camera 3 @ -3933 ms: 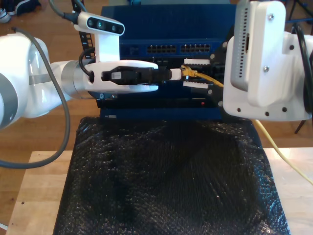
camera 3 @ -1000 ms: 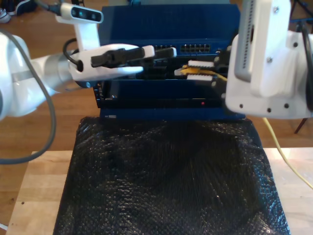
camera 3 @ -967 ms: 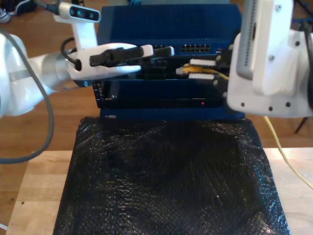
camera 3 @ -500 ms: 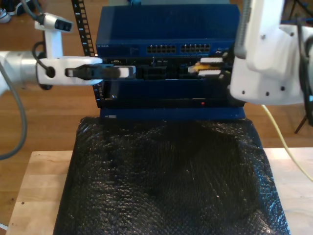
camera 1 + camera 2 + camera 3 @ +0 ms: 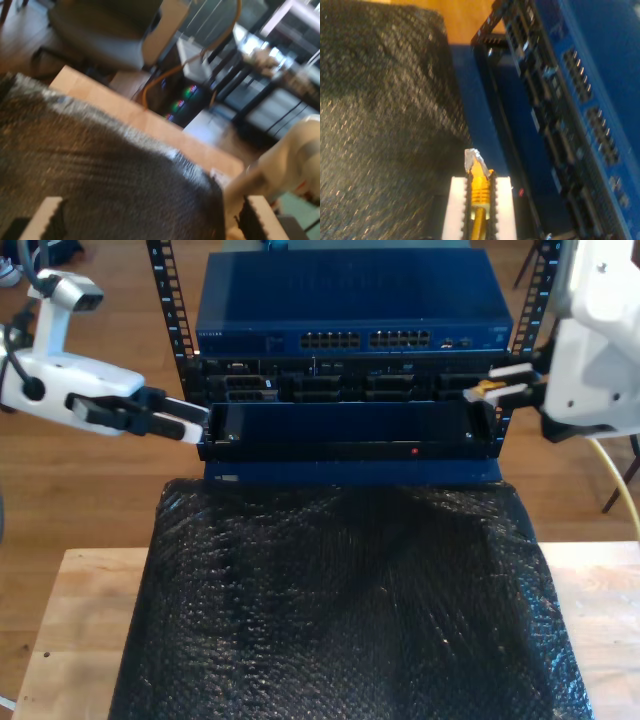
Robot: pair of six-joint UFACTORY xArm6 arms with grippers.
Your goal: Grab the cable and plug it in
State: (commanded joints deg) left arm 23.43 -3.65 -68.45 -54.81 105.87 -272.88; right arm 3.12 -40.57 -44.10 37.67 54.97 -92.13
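Two grippers flank a blue rack of network gear (image 5: 345, 300) that stands behind the black bubble-wrap mat (image 5: 345, 610) on the wooden table (image 5: 75, 630). My second gripper (image 5: 505, 385), at the exterior view's right, pinches the cable (image 5: 480, 187) by its orange-yellow boot between white ridged pads (image 5: 454, 207), the small clear plug jutting out past the pad tips; the jaws stand narrow, closed onto that boot. In the exterior view the held tip sits just beside the rack's right-hand edge, level with the row of dark module bays, not seated in any port that I can make out. The pale yellow run of the cable (image 5: 612, 475) drops behind that arm's white housing toward the floor at the exterior view's right. My first gripper (image 5: 185, 420), at the exterior view's left, reaches toward the rack's left upright rail, its jaws apart with nothing between them; in its wrist view the two pale pads (image 5: 47, 215) stand well apart over the mat. Two banks of ports (image 5: 370, 340) line the top blue switch, and a small red light (image 5: 415, 451) glows on the lower panel. Black perforated rack rails rise on both sides. Any lettering on the switch front is too small and blurred to read.
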